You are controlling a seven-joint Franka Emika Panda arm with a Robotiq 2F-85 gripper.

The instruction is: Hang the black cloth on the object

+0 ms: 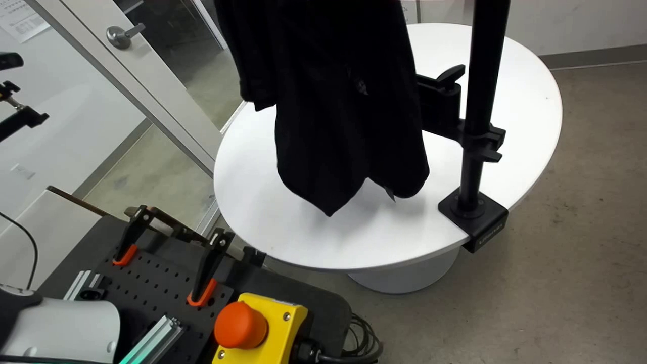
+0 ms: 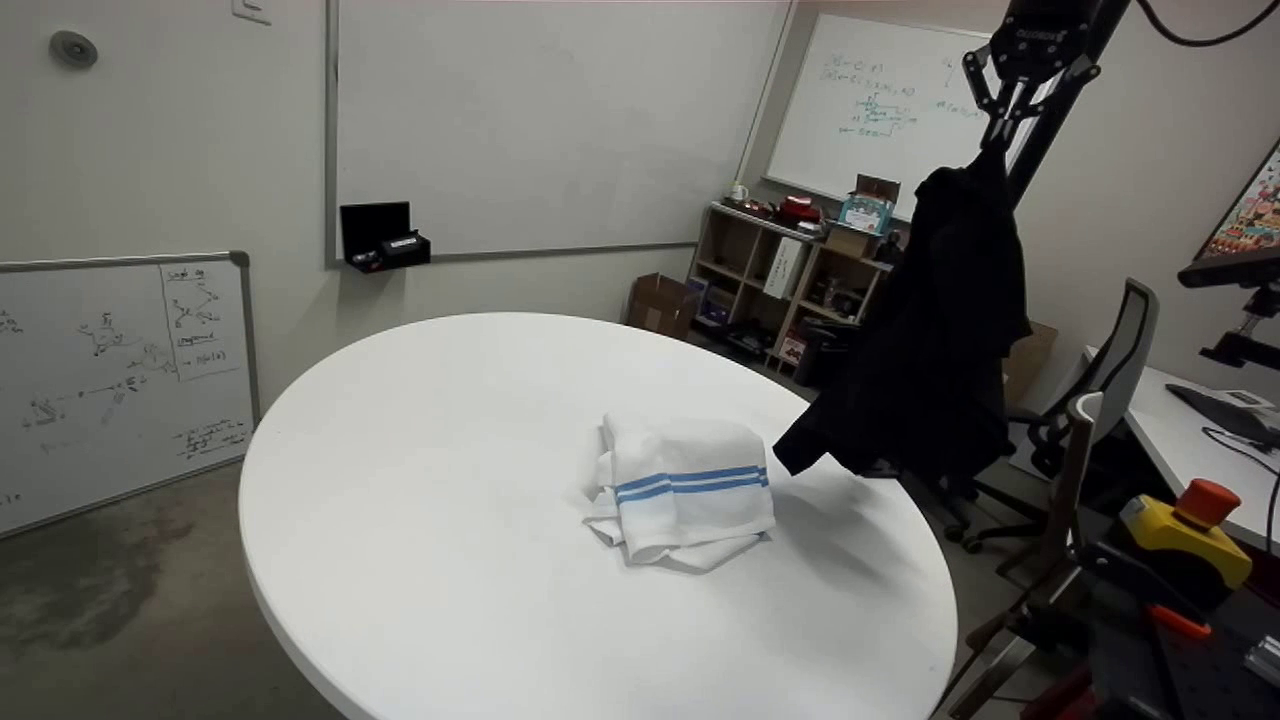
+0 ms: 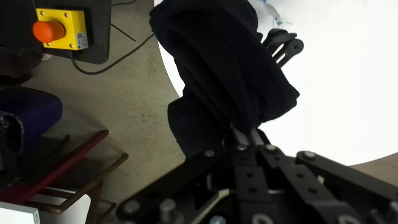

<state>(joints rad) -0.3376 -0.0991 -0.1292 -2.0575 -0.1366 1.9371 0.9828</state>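
Cloth (image 2: 950, 290) is dangling black and bunched from our fingers (image 3: 240, 138), and they're clenching it by the top while its lower folds are hanging above the right side of the desk (image 2: 480, 600) in an exterior view. We're taking the black stand (image 1: 481, 96) as the likely object: its side arm (image 1: 438, 107) is jutting left, and since cloth is covering the end, we're not able to say whether the two are touching. We're judging this to be the hanging step, so we're wanting the folds straddling that arm evenly, the fingers clear of the knob (image 1: 452, 74), and no letting go until the stand is bearing the weight; a lopsided drape is risking a slide. Far off, a shelf (image 2: 735, 245) is bearing a blue-and-white box (image 2: 866, 213) among oddments (image 2: 797, 210), a cardboard box (image 2: 658, 308) is standing to its left, contents hidden, and farther left a black tray (image 2: 372, 222) is carrying small items (image 2: 403, 244) we aren't making out.
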